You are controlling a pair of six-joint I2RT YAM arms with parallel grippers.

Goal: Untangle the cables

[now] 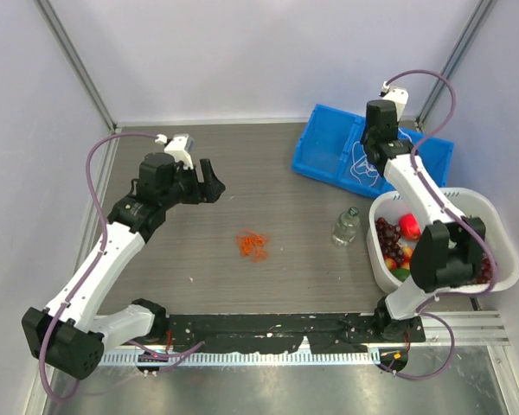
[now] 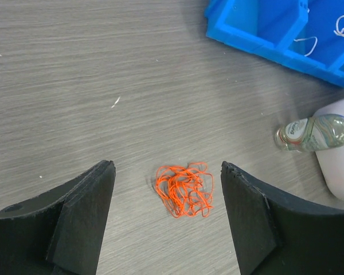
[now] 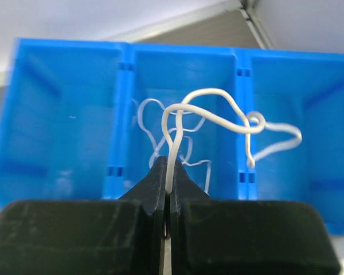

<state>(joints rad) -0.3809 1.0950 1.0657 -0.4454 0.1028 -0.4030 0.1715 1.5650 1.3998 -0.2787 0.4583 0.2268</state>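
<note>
A small clump of red-orange cables (image 1: 252,244) lies on the grey table near the middle; in the left wrist view the clump (image 2: 184,190) sits between my open fingers. My left gripper (image 1: 209,183) is open, up and to the left of the clump, above the table. My right gripper (image 3: 169,172) is shut on a white cable (image 3: 218,114) that loops up from its tips, held over the blue tray (image 3: 63,132). More thin white cables (image 3: 155,123) lie in the tray's middle compartment. From above, the right gripper (image 1: 372,156) hangs over the tray (image 1: 329,151).
A small clear plastic bottle (image 1: 346,226) stands right of the orange clump. A white basket (image 1: 493,259) with fruit stands at the right, under the right arm. The blue tray sits at the back right. Walls close in the table's left and back edges.
</note>
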